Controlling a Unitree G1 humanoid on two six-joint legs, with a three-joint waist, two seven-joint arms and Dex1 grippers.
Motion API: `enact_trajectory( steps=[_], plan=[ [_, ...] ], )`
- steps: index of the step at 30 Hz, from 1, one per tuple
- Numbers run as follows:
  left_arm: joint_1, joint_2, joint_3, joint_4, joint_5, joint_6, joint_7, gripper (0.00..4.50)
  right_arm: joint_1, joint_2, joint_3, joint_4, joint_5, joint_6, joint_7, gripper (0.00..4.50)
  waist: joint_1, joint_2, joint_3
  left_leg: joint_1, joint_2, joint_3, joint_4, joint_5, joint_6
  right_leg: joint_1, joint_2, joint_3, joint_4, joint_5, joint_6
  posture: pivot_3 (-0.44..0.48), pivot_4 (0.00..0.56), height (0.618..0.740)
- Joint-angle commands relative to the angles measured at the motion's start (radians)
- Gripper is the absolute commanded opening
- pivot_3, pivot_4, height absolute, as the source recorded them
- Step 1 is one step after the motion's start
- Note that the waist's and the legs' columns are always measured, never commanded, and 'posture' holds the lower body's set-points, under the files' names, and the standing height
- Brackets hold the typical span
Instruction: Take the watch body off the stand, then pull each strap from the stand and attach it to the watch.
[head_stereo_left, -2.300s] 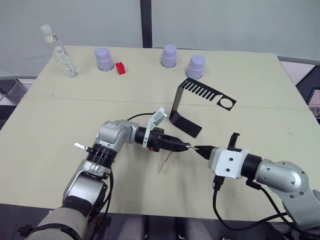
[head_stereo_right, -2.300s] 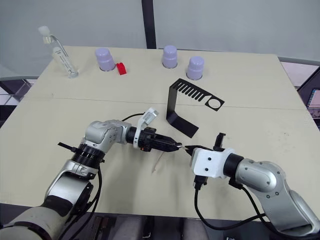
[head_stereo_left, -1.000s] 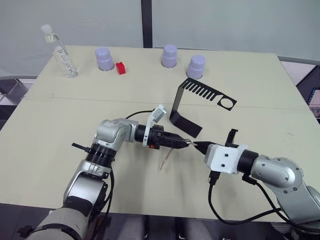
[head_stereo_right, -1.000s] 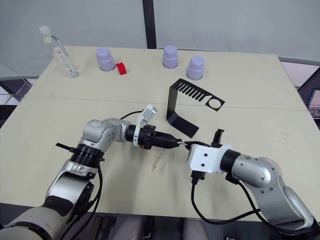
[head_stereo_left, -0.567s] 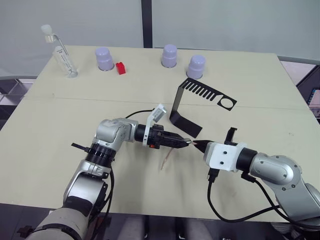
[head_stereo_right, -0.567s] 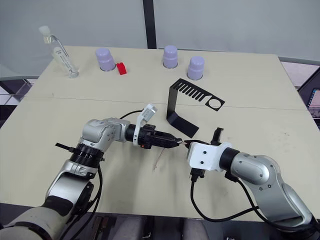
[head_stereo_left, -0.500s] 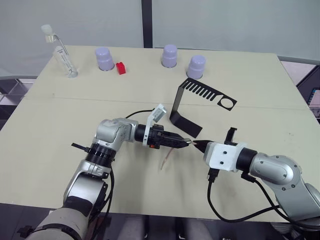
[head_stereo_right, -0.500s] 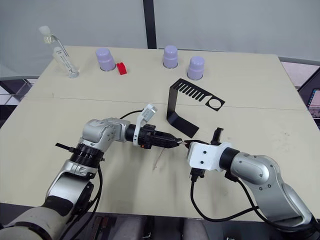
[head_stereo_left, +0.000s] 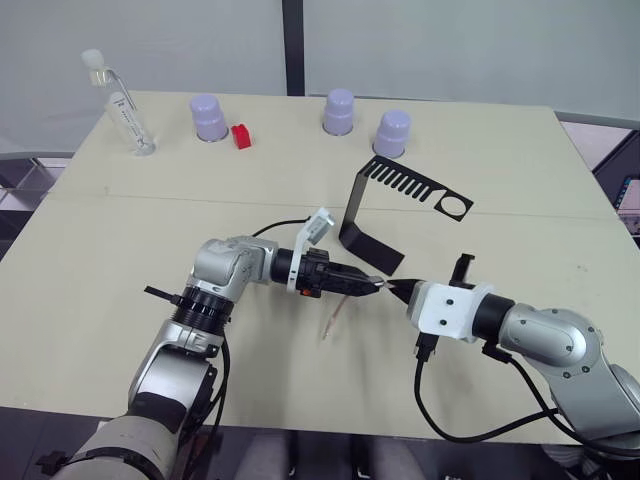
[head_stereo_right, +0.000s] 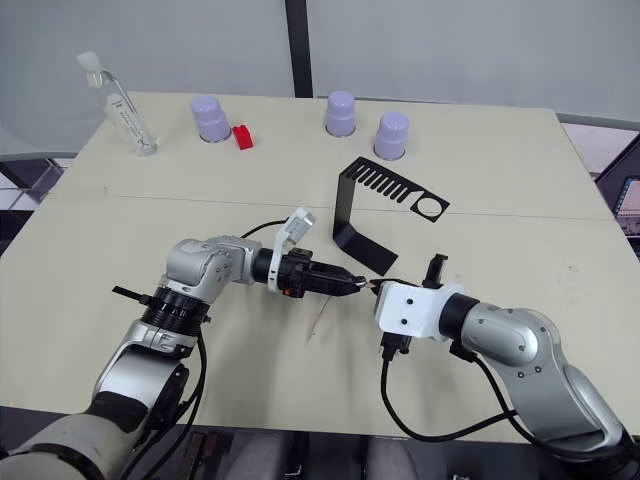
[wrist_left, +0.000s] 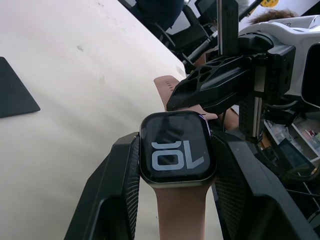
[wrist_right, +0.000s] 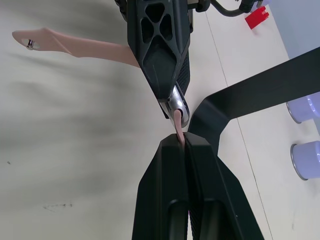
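My left gripper (head_stereo_left: 370, 286) is shut on the watch body (wrist_left: 176, 152), a small black case with light digits on its screen, held just above the table's middle. One pale pink strap (head_stereo_left: 333, 318) sticks out from the watch toward the front, its far end (wrist_right: 75, 46) free in the air. My right gripper (head_stereo_left: 393, 290) is shut on the other strap (wrist_right: 178, 124), whose tip meets the watch's silver edge (wrist_right: 177, 106). The two grippers face each other tip to tip. The black stand (head_stereo_left: 372, 215) sits just behind them with nothing on it.
Three purple cups (head_stereo_left: 209, 117) (head_stereo_left: 338, 111) (head_stereo_left: 392, 133), a red block (head_stereo_left: 240, 136) and a clear bottle (head_stereo_left: 122, 105) stand along the table's far edge. The stand's flat base (head_stereo_left: 372, 250) lies close behind the grippers.
The right gripper has moved left with its strap until the tip meets the watch in the left gripper. In the last half second almost nothing moves.
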Motion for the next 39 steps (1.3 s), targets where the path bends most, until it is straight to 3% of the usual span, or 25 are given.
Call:
enact_trajectory(
  steps=[1, 39],
  plan=[
    [-0.015, -0.049, -0.024, -0.073, -0.053, 0.004, -0.021, 1.59, -0.029, 0.016, 0.001, -0.023, 0.005, -0.005, 0.003, 0.0, 0.0, 0.0, 0.0, 0.0, 0.0, 0.0, 0.0, 0.0, 0.0, 0.0, 0.0, 0.0, 0.0, 0.0, 0.0, 0.0, 0.15, 0.739],
    [-0.032, -0.061, -0.018, -0.025, -0.029, -0.043, -0.005, 1.59, -0.019, 0.025, -0.032, -0.046, 0.021, 0.017, 0.009, 0.0, 0.0, 0.0, 0.0, 0.0, 0.0, 0.0, 0.0, 0.0, 0.0, 0.0, 0.0, 0.0, 0.0, 0.0, 0.0, 0.0, 0.15, 0.739]
  ],
)
